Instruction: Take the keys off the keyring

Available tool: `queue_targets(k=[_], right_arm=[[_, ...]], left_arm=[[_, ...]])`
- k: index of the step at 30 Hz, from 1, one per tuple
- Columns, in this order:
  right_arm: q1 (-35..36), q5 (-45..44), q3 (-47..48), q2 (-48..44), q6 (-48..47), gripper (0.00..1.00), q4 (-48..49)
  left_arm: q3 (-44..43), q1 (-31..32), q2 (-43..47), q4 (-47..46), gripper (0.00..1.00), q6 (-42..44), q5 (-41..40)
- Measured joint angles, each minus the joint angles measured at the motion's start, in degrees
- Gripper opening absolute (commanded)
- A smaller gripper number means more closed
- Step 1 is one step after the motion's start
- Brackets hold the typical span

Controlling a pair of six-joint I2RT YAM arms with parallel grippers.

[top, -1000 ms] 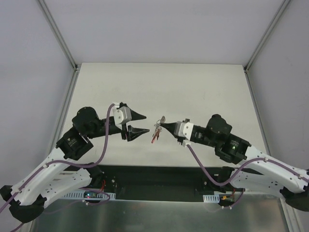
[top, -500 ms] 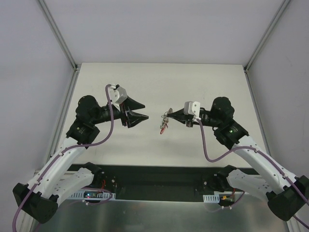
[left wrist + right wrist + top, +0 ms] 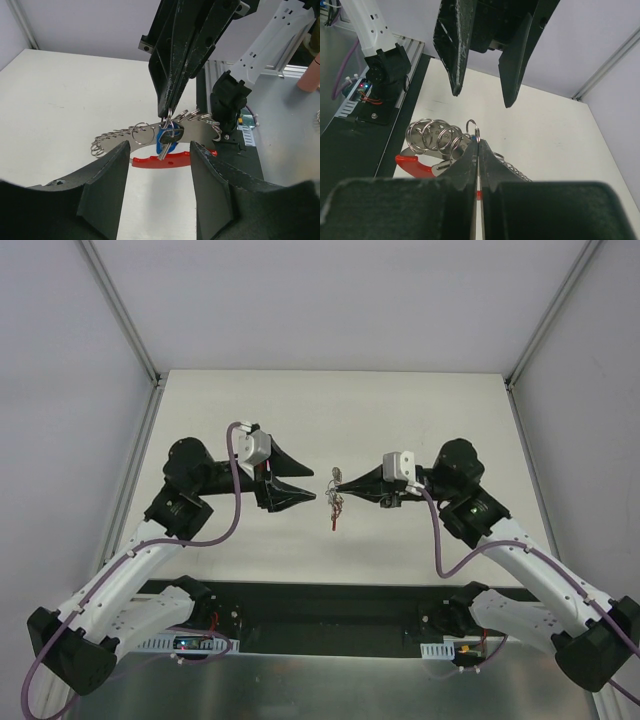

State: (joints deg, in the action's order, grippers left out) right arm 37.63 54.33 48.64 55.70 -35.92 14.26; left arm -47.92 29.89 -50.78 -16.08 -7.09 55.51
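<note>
My right gripper is shut on a small wire ring of the keyring and holds the bunch in the air above the table. The keys hang below its tips, and the red tag hangs lowest. In the left wrist view one key has a blue head, the red tag lies crosswise, and chains of wire rings spread to both sides. My left gripper is open and empty, its tips just left of the bunch and level with it. Its fingers show in the right wrist view.
The white table is ringed by grey walls and metal frame posts. A black base strip with electronics runs along the near edge.
My left gripper has swung right, toward the hanging bunch, staying open. My right gripper has stayed nearly in place with the keyring in it; the keys now hang right in front of the left fingertips.
</note>
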Motion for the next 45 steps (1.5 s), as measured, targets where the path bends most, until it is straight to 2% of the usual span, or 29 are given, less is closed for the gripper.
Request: queue_targets(k=[13,19,23,24,25,28,30,32,34,40,45], right_arm=[[1.66,-0.50,0.00,-0.98,0.39,0.01,0.09],[2.23,-0.83,0.00,-1.20,0.33,0.01,0.04],[2.49,-0.98,0.00,-1.42,0.17,0.01,0.02],[2.56,-1.01,0.00,-1.44,0.11,0.01,0.00],[2.64,-1.07,0.00,-1.44,0.04,0.01,-0.04],[2.71,-1.77,0.00,-1.55,-0.31,0.01,-0.46],[2.80,-2.58,0.02,-1.73,-0.55,0.06,-1.01],[2.99,-3.26,0.35,-1.77,-0.68,0.21,-1.77],[3.39,-4.37,1.07,-1.77,-0.79,0.31,-3.08],[5.46,-7.21,7.91,-1.68,-0.74,0.39,-11.19],[5.66,-10.34,10.69,-2.69,-1.25,0.41,-19.71]], left_arm=[[-0.02,5.84,-3.06,-0.07,0.45,3.91,-2.14],[-0.13,6.88,-3.76,0.09,0.37,5.09,-4.04],[-0.46,7.37,-3.93,0.11,0.22,6.19,-5.11],[-0.59,7.65,-3.96,0.13,0.07,6.43,-5.22],[-0.70,7.69,-3.96,0.17,0.01,6.49,-5.22],[-0.81,8.07,-3.93,0.59,0.00,7.08,-5.22],[-0.81,8.50,-3.93,0.87,0.00,7.54,-5.86],[-0.81,9.22,-3.80,1.25,0.00,8.20,-7.63],[-0.76,10.29,-3.45,1.53,0.00,9.62,-9.79],[0.04,12.52,-1.70,2.10,0.00,15.80,-14.71],[0.04,12.52,-0.83,4.04,0.00,20.46,-18.27]])
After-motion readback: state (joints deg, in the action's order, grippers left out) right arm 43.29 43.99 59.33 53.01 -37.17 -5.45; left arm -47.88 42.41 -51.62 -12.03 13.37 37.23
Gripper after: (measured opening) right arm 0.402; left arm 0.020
